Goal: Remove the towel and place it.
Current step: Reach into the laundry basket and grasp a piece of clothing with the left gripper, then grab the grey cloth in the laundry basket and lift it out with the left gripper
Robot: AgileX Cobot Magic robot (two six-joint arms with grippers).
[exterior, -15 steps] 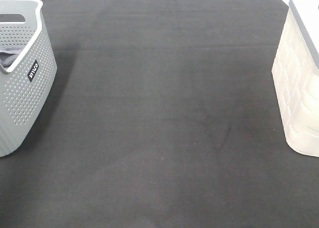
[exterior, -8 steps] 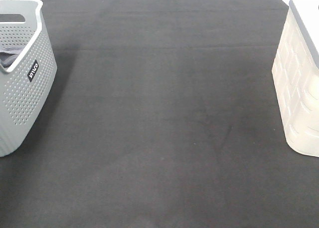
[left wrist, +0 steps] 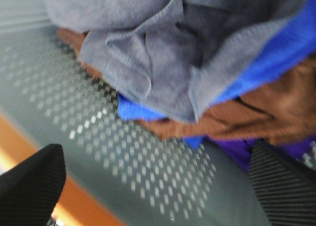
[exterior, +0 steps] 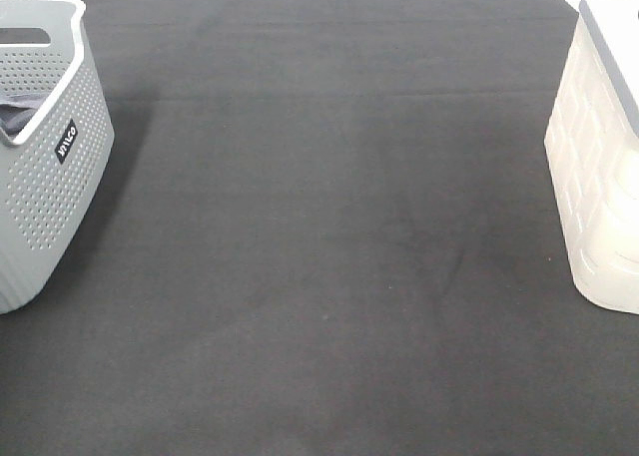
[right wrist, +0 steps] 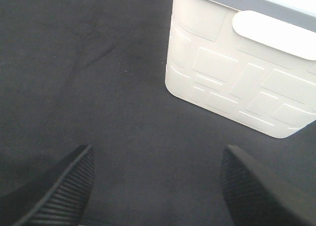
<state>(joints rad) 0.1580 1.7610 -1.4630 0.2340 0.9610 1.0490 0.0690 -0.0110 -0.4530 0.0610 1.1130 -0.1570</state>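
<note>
1. A grey perforated basket point(exterior: 55, 187) was seen at the far left of the dark bench point(exterior: 329, 236), and a cream bin point(exterior: 599, 197) with a grey rim at the far right, the two well apart.
2. The towel point(left wrist: 148, 53), greyish-lavender and crumpled into folds, was found inside the grey basket, against its perforated wall.
3. The towel was seen lying on a blue cloth point(left wrist: 276, 58), with a brown cloth point(left wrist: 266, 112) beneath that and a purple cloth point(left wrist: 237, 152) lowest.
4. In the high view, a sliver of grey fabric was visible just under the basket's rim; it was probably the towel, though too little was shown to be sure.
5. The left end effector point(left wrist: 155, 171) was held over the basket's interior, its jaws spread wide with nothing between them. The towel was not touched by either finger, although the wrist view was blurred.
6. The right end effector point(right wrist: 158, 161) was held above bare bench just beside the cream bin, its jaws likewise parted and nothing gripped.
</note>
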